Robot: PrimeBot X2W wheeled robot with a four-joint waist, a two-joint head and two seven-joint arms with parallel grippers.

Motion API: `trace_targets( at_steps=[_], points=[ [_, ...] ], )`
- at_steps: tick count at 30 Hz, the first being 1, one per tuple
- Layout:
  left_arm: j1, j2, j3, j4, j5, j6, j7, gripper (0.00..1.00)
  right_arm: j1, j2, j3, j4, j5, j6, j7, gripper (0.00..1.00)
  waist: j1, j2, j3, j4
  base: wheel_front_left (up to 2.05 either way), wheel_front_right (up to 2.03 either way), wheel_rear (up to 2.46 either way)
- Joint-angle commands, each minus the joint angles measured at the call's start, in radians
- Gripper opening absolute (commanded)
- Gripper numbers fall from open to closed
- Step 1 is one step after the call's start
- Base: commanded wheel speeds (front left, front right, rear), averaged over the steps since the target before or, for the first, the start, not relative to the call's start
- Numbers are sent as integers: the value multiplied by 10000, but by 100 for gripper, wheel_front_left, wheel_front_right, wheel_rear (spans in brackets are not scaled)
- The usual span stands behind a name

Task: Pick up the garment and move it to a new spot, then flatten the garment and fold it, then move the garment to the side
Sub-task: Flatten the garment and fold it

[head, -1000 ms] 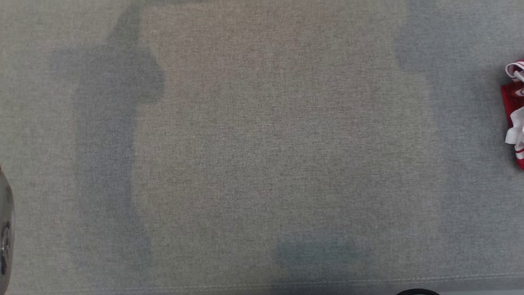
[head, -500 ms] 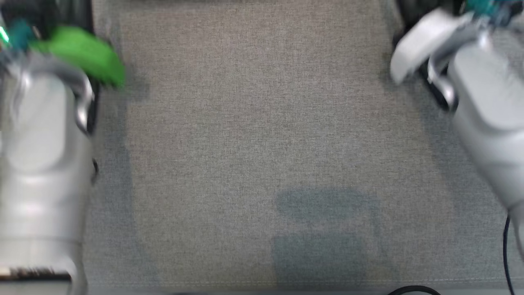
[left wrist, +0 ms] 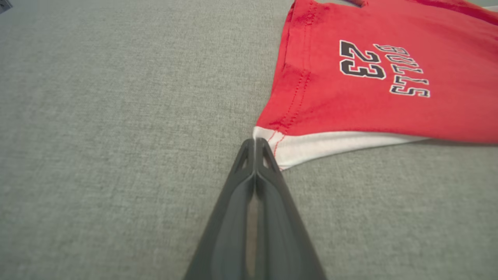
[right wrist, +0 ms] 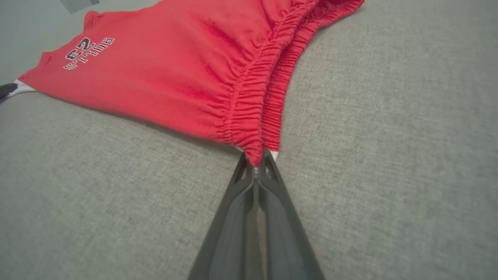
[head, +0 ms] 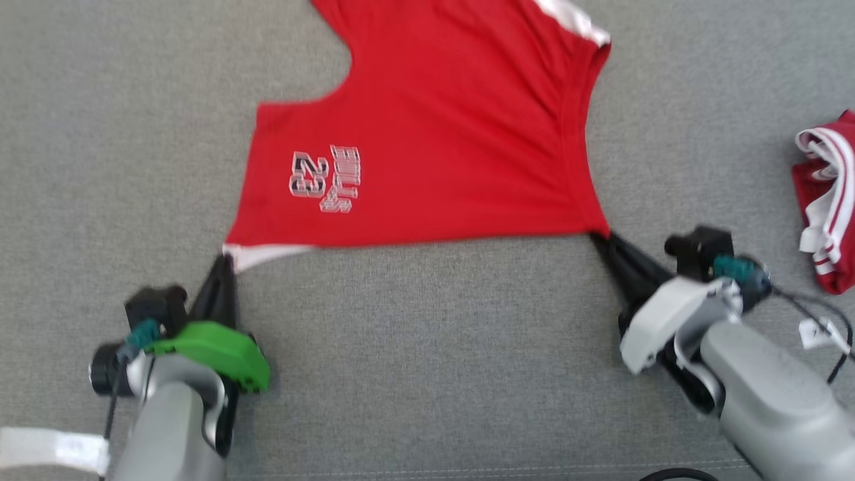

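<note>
The garment (head: 434, 140) is a pair of red shorts with white trim and a "BULLS 23" print, spread across the grey cloth surface and stretched taut along its near edge. My left gripper (head: 226, 257) is shut on the near-left corner of the garment (left wrist: 350, 77), pinching the white hem. My right gripper (head: 599, 237) is shut on the near-right corner at the gathered elastic waistband of the garment (right wrist: 175, 70). The garment's far end runs past the top of the head view.
A second red-and-white piece of clothing (head: 825, 200) lies bunched at the right edge. A white tag (head: 818, 332) and a black cable (head: 828, 314) lie near my right forearm. The grey surface's stitched front seam (head: 467, 471) runs along the bottom.
The head view has hardly shifted. Both arms came into view, and now the red garment lies stretched between both shut grippers where bare grey surface showed before.
</note>
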Motion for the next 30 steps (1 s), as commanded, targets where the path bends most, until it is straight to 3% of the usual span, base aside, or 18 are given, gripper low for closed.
trace_targets(
  at_steps=[1, 13, 30],
  points=[
    [688, 20, 78, 187, 94, 12, 86, 0, 722, -69, 40, 265, 42, -32, 59, 0, 1, 0, -1202, -135, 0, 0, 0],
    [3488, -256, 145, 128, 400, -77, 83, 0, 3845, 550, 51, 592, 78, -32, 83, 0, 1, 0, -3538, -177, 0, 0, 0],
    [4637, -188, 130, -507, 526, -123, 53, 0, 4779, 642, -486, 128, -395, -31, 34, 0, 1, 0, -4098, -231, 0, 0, 0]
  ],
)
